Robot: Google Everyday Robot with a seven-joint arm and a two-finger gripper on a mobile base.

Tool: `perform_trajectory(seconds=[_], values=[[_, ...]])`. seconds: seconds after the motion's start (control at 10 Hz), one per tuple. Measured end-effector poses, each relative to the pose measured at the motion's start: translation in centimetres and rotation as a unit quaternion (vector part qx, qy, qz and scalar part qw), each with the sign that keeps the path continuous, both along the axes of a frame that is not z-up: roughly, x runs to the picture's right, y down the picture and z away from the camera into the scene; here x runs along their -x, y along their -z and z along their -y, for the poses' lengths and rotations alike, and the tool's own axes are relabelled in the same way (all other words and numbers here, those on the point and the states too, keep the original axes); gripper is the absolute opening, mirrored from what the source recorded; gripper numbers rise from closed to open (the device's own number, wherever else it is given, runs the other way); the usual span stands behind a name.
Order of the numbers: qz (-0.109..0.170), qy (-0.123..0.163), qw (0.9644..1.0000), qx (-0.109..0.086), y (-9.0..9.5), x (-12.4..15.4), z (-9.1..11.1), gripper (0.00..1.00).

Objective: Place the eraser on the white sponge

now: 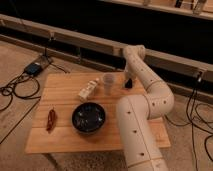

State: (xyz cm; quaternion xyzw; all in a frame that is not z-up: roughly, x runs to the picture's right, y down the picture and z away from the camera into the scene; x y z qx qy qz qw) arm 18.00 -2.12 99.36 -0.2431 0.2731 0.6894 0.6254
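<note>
My gripper (pixel 128 83) hangs at the end of the white arm (pixel 145 82) and points down over the far right part of the wooden table (pixel 65 137), just right of the white cup (pixel 108 82). It shows as a small dark shape close to the table top. I cannot make out the eraser as a separate thing; whether it is in the gripper cannot be told. The white sponge does not show; the arm and gripper cover the table's far right corner.
A large dark round bowl (pixel 88 118) sits at the table's middle. A cream carton-like box (pixel 88 90) lies left of the cup. A red chili-like object (pixel 51 119) lies at the left. Cables and a small box (pixel 34 68) lie on the floor at left.
</note>
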Motion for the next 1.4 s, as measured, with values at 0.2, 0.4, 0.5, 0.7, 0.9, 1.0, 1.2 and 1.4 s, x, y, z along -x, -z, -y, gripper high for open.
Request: perform_trajectory(seconds=[0.2,0.4,0.5,0.7,0.9,1.0,1.2,1.4], values=[[0.010,0.004,0.9999,0.008,1.0,0.2,0.0,0.00],[0.016,0.006,0.9998,0.004,1.9,0.3,0.2,0.00],[0.020,0.010,0.9998,0.002,2.5,0.3,0.1,0.00],[0.022,0.012,0.9997,-0.004,4.3,0.4,-0.6,0.00],[0.018,0.009,0.9998,-0.007,6.7,0.2,-2.6,0.00],[0.013,0.004,0.9999,-0.009,8.4,0.0,-4.4,0.00],[0.002,-0.008,0.9999,-0.012,11.1,-0.5,-7.5,0.00],[-0.007,-0.017,0.9997,-0.013,12.8,-1.2,-10.1,0.00]])
